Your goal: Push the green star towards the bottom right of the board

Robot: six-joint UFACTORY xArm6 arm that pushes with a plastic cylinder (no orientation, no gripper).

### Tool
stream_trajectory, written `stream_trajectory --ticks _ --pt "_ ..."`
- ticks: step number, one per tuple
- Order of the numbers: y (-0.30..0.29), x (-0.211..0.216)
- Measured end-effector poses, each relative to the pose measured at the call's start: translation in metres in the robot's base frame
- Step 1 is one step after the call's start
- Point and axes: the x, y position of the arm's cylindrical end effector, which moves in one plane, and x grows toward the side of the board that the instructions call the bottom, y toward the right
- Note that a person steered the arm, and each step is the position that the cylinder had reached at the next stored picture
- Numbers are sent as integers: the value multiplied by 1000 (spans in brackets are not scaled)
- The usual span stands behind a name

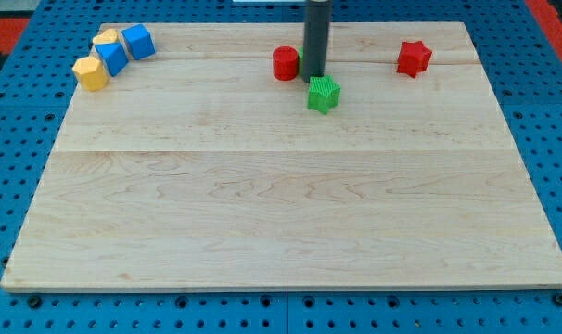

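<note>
- My tip [314,79] comes down from the view's top as a straight dark rod and ends just above and slightly left of the green star [324,94], touching it or all but touching it (the exact contact is too fine to tell). The arm carries no jaws, so nothing here is spread, pressed together or pinching.
- The green star sits in the upper middle of the wooden board [281,213], a little right of centre and well away from the board's lower right corner.
- Just left of the rod stands a red cylinder [285,63], near the board's top edge; a sliver of another green thing shows between the cylinder and the rod, its shape hidden.
- A red star [414,57] lies well apart toward the upper right of the frame.
- In the upper left corner of the board is a tight cluster: a blue cube [137,41], a second blue block [110,57], a yellow block [91,72] at the cluster's lower left, and another yellow block [105,36] peeking out behind the blue ones.
- The board rests on a blue perforated table [12,167].
</note>
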Motion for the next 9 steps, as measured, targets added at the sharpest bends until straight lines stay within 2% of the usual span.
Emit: stream_trajectory --ticks 2,4,5,6,8,9 --pt "24 52" --pt "114 57" --pt "140 80" --pt "126 86" --pt "98 48" --pt "75 55"
